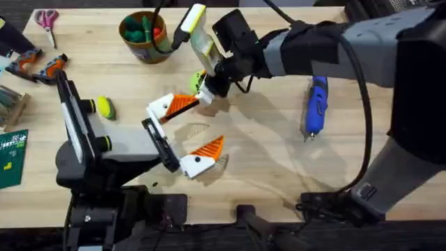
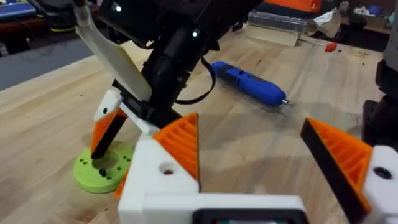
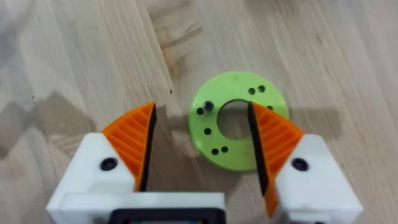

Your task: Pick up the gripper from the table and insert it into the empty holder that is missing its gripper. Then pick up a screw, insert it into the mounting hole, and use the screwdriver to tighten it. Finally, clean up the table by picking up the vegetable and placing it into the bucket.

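Two grippers, both spread with nothing between the pads. Right gripper (image 3: 200, 152) hangs over the green disc (image 3: 238, 121); one orange pad (image 3: 272, 142) overlaps the disc's centre hole, the other sits on bare wood just beside the rim. Left gripper (image 1: 187, 134) lies low on the table (image 1: 265, 167), near the right one, both orange tips fitted. Screwdriver (image 1: 316, 105) lies flat, well apart from both. Vegetable (image 1: 105, 107) rests behind the left gripper, beside its arm. Bucket (image 1: 143, 36) stands beyond the right gripper, already holding items.
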Controlling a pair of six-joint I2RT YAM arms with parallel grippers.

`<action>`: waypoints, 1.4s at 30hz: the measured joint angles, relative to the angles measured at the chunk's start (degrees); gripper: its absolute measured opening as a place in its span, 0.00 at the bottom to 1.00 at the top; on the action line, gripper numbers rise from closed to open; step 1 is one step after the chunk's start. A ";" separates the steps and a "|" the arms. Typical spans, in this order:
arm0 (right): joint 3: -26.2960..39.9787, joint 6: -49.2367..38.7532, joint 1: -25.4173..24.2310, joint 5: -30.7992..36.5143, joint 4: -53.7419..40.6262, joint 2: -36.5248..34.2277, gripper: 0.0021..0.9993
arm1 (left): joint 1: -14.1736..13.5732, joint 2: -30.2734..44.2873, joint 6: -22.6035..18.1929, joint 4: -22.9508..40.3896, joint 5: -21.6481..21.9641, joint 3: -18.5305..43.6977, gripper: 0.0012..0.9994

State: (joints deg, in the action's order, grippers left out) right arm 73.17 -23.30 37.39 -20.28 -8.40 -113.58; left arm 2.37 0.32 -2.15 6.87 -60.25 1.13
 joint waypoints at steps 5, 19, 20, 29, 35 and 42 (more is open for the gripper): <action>0.00 0.40 0.00 -1.27 0.40 -0.01 0.86 | 0.00 0.00 0.00 -0.02 0.00 0.00 0.99; 0.00 0.58 -0.46 -4.89 0.61 0.00 0.65 | 0.00 0.00 0.00 0.00 0.00 0.00 0.99; 0.00 0.58 -0.61 -4.91 0.61 0.00 0.60 | 0.00 -0.02 0.00 -0.01 0.00 0.00 0.99; 0.00 0.97 -1.12 -5.09 0.57 0.00 0.01 | 0.00 0.00 0.00 0.00 0.00 0.00 0.99; 0.00 0.97 -1.95 -5.09 0.57 -0.02 0.00 | 0.00 0.00 0.00 -0.02 0.00 0.00 0.99; 0.00 0.96 -3.59 -5.09 0.70 -0.01 0.15 | 0.00 -0.02 0.00 -0.02 0.00 0.00 0.99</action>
State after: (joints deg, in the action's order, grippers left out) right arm 73.17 -22.34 33.79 -25.36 -7.70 -113.58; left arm 2.37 0.30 -2.15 6.85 -60.25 1.13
